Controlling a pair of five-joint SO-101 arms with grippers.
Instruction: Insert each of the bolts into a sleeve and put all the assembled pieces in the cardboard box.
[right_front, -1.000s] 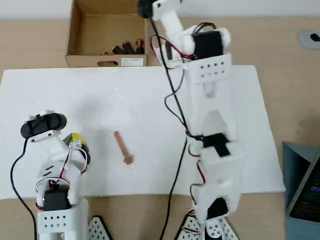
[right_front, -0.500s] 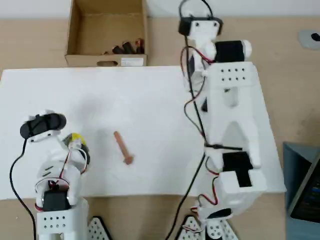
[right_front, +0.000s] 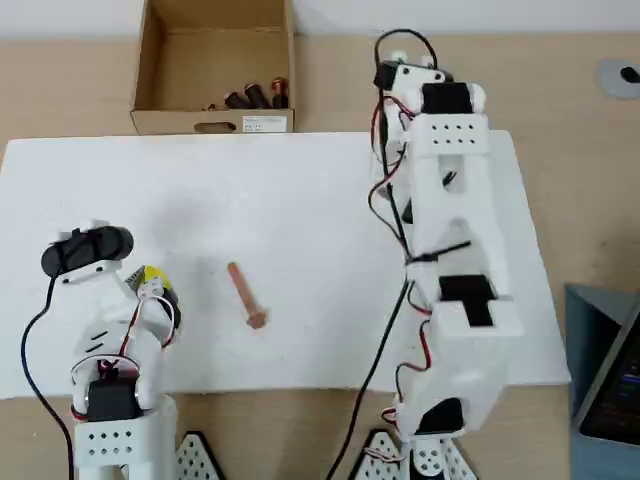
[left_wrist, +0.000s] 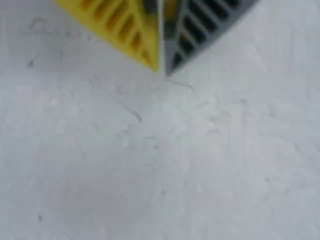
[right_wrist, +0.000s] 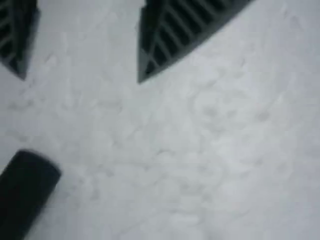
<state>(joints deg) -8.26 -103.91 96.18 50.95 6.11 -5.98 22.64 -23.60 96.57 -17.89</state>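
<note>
Near left hand (right_front: 151, 284), lone bolt (right_front: 245, 294).

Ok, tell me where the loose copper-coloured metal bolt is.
High view: the copper-coloured bolt lies on the white mat between the arms, nearer the left gripper.

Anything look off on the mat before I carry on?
Nothing spilled or damaged. One bare bolt lies alone on the white mat, no sleeve on it; a black cylinder, probably its sleeve, lies near the open right gripper.

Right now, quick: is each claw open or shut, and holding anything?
Left claw: shut, holding nothing.
Right claw: open, holding nothing.
</note>
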